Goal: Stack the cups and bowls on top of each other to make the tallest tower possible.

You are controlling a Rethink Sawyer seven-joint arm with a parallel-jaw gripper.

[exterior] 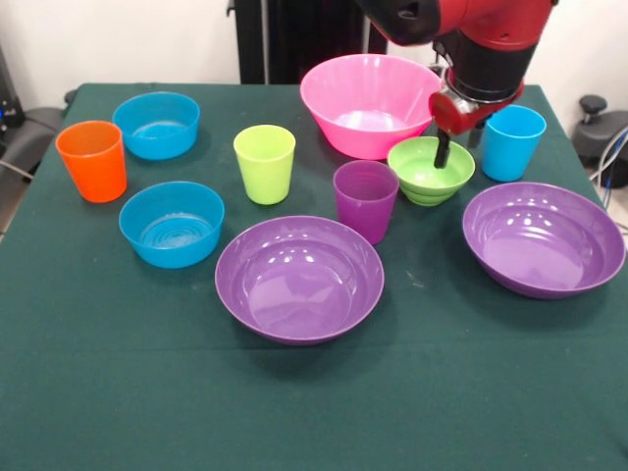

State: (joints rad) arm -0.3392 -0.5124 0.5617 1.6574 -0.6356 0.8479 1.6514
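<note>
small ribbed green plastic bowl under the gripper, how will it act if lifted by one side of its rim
The small ribbed green plastic bowl looks thin-walled, so probably light and stiff. Its glossy surface may be slippery against the gripper, which is still above it. Held by one side of the rim, it would likely hang tilted.

Glossy plastic all round: the pink bowl [370, 101] shines, as does the ribbed green bowl [430, 171] just beside it. The counter [314, 402] wears matt green cloth.
</note>
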